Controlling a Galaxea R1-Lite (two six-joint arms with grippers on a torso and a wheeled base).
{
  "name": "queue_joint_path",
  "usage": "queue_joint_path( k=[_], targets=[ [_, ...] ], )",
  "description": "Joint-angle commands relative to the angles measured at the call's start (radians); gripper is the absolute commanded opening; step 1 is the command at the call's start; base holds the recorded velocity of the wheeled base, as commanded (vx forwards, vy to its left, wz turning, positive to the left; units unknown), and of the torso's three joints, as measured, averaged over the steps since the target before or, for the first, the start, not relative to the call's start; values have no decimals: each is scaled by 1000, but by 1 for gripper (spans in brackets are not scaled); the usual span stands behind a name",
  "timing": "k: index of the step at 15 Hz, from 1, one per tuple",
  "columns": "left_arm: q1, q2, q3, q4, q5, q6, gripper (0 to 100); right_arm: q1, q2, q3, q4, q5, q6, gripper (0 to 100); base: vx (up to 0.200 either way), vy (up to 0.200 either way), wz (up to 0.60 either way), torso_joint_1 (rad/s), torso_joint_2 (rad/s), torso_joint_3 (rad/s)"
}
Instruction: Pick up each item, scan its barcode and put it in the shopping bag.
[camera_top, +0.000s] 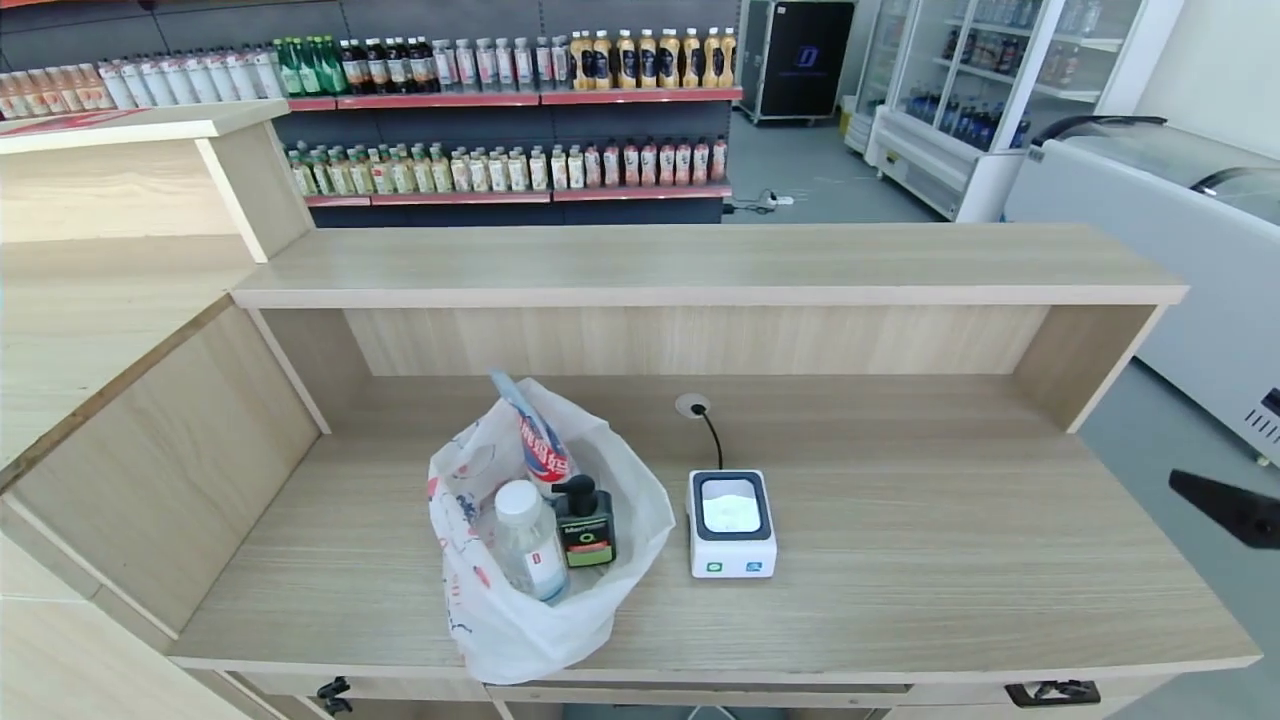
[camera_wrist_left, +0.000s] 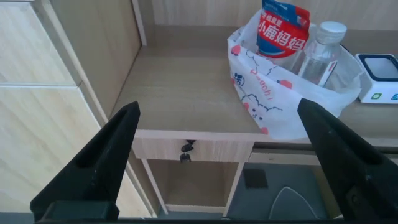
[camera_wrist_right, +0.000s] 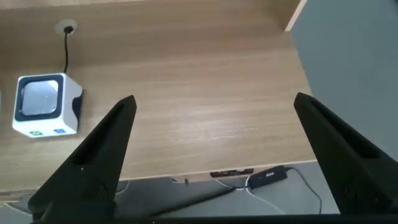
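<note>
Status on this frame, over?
Open and empty: left hand, right hand, both back off the counter's front edge. In the bag, left of the scanner: bottle, pump bottle, pouch. Nothing in the way.

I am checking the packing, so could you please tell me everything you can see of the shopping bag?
The shopping bag is thin white plastic with red and blue print, crumpled, its mouth open upward. It sits on the wooden counter, left of the scanner, its front sagging over the counter's near edge. Inside stand a clear bottle with a white cap, a dark pump bottle and a red-and-blue pouch.
</note>
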Motion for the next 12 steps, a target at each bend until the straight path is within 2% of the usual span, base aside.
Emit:
queue_joint_path(
  k=[1, 2, 3, 5, 6, 8, 12],
  targets=[
    [0, 0, 0, 0, 0, 0, 100, 35, -330, 285, 2, 2, 93, 100, 0, 0, 0, 0, 0, 0],
    [0, 0, 0, 0, 2, 0, 100, 38, -408, 351, 0, 3, 92, 100, 0, 0, 0, 0, 0, 0],
    [0, 0, 0, 0, 0, 0, 100, 98, -591, 444, 6, 0, 78, 100, 0, 0, 0, 0, 0, 0],
    [0, 0, 0, 0, 0, 0, 100, 127, -800, 443, 242, -10, 86, 100, 0, 0, 0, 0, 0, 0],
    [0, 0, 0, 0, 0, -2, 100, 133, -875, 434, 253, -7, 59, 100, 0, 0, 0, 0, 0, 0],
    [0, 0, 0, 0, 0, 0, 100, 139, -954, 440, 241, -10, 12, 100, 0, 0, 0, 0, 0, 0],
    [0, 0, 0, 0, 0, 0, 100, 149, -984, 444, 252, -78, 49, 100, 0, 0, 0, 0, 0, 0]
  ],
)
